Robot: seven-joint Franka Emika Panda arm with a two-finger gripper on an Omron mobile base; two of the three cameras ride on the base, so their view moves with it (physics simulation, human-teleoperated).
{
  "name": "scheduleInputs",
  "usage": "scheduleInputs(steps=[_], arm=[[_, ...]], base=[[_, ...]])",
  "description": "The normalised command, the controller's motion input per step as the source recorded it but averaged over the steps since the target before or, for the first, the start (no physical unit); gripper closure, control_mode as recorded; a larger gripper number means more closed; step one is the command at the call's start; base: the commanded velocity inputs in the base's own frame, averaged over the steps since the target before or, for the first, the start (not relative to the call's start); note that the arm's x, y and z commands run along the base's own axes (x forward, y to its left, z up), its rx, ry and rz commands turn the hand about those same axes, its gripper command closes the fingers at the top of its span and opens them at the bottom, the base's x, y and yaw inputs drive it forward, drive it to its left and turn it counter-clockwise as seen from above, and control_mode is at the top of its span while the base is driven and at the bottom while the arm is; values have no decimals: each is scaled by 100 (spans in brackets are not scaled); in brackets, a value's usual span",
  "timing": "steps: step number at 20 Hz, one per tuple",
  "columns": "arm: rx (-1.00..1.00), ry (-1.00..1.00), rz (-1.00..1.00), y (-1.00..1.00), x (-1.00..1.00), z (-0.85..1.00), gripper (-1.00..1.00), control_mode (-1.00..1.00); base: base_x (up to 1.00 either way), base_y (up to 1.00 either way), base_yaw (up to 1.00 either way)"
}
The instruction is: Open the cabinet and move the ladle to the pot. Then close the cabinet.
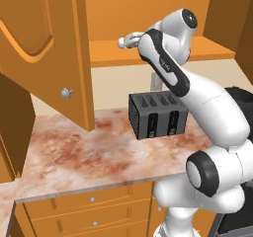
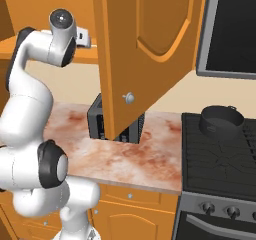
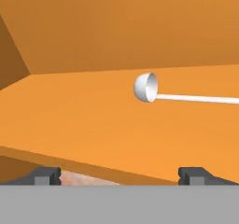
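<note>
The cabinet stands open, its left door (image 1: 44, 48) swung out in the left base view and its right door (image 2: 145, 44) swung out in the right base view. The pale ladle (image 3: 146, 87) lies on the orange cabinet shelf (image 3: 84, 120), bowl to the left and thin handle running right. My gripper (image 3: 120, 176) is open at the shelf's front edge, short of the ladle, with nothing between its fingertips (image 3: 46, 175). My hand (image 1: 127, 41) reaches up into the cabinet opening. The dark pot (image 2: 221, 120) sits on the stove (image 2: 220, 164) at the right.
A black slotted toaster (image 1: 158, 115) stands on the marbled counter (image 1: 84, 152) under the cabinet. The open right door hangs over the counter in front of the toaster. A microwave (image 2: 232, 29) hangs above the stove. Orange drawers (image 1: 89, 209) run below the counter.
</note>
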Motion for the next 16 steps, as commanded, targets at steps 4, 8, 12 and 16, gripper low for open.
scheduleInputs(steps=[4, 8, 12, 16], arm=[[0, 0, 0, 14, 54, 0, -100, -100], [0, 0, 0, 9, 30, 0, -100, -100], [0, 0, 0, 8, 30, 0, -100, -100], [0, 4, 0, 1, 40, 0, -100, -100]], base=[[0, 0, 0], [0, 0, 0], [0, 0, 0], [0, 0, 0]])
